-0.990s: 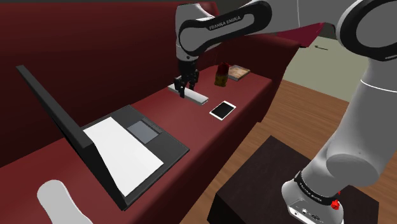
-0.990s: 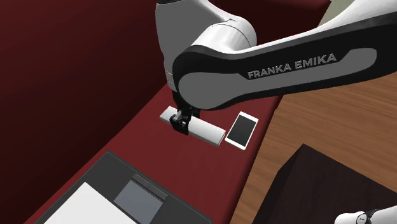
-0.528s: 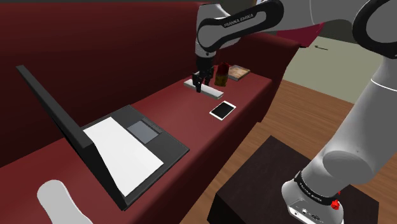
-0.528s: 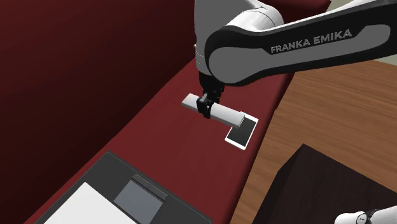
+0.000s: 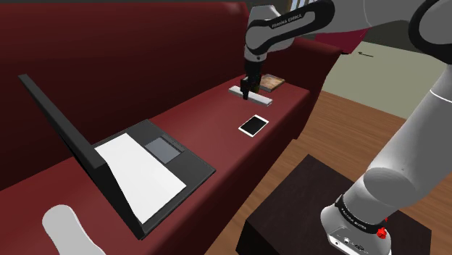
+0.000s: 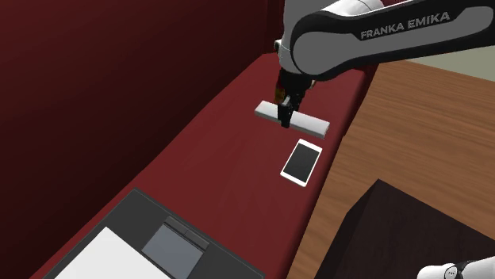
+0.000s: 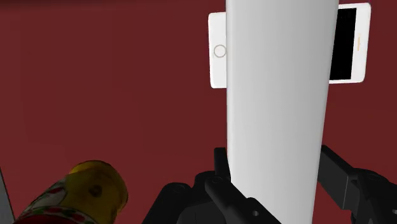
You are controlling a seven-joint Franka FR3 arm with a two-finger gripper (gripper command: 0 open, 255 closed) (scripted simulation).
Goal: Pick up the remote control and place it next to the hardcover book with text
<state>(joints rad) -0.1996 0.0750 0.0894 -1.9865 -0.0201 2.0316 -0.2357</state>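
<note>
You see the open laptop (image 5: 145, 166) at about 8 o'clock in the shoulder view, resting on the dark red sofa seat (image 5: 203, 119). Moving right, the gripper (image 5: 247, 93) hangs under the arm with its jaws clamped on the pale grey remote control (image 5: 236, 90), gripping it across its middle and holding it level above the cushion. The white phone (image 5: 253, 124) lies flat on the seat at 6 o'clock from the remote, apart from it. The hardcover book (image 5: 274, 81) lies near the remote at about 2 o'clock. A dark side table (image 5: 319, 195) stands at 5 o'clock on the wooden floor. In the wrist view the fingers (image 7: 337, 172) press the remote's long sides, and a yellow-capped bottle (image 7: 89, 188) lies beside them.
</note>
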